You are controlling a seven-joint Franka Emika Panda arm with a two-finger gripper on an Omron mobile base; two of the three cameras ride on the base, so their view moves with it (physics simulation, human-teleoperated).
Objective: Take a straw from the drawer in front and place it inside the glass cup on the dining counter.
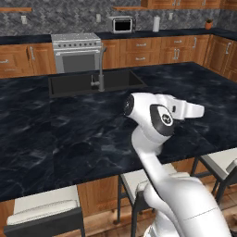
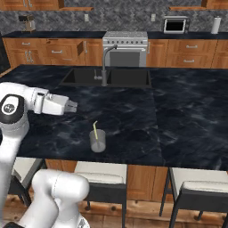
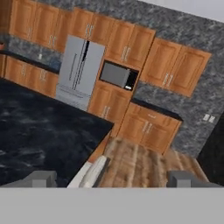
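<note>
On the dining counter (image 2: 187, 116), near its front edge and well in front of the built-in sink (image 2: 107, 78), the glass cup (image 2: 97, 140) stands upright. The straw (image 2: 95, 129) is inside it, leaning so that its pale yellow top pokes out above the rim toward the sink side. Between the cup and the sink the black veined marble is bare, and the curved faucet (image 2: 107, 62) rises at the sink's front edge.

To the left of the cup in the right base view, the white arm reaches out level over the counter, and its pincer (image 2: 71, 106) hangs in the air well apart from the cup, touching neither cup nor straw. In the left base view the same pincer (image 1: 196, 110) points to the right, beyond the arm's round dark joint. In the hand view its two grey finger tips (image 3: 39, 178) stand wide apart at the bottom with nothing between them: the pincer is open and empty.

White-cushioned stools (image 2: 100, 178) are tucked under the counter's front edge, below the cup. Behind the sink, along the far wall, stand a steel stove (image 2: 125, 46) and brown wood cabinets (image 2: 53, 51), with a microwave (image 2: 174, 25) on the back worktop to the stove's right. The hand view looks past the counter's corner at a steel fridge (image 3: 81, 70).
</note>
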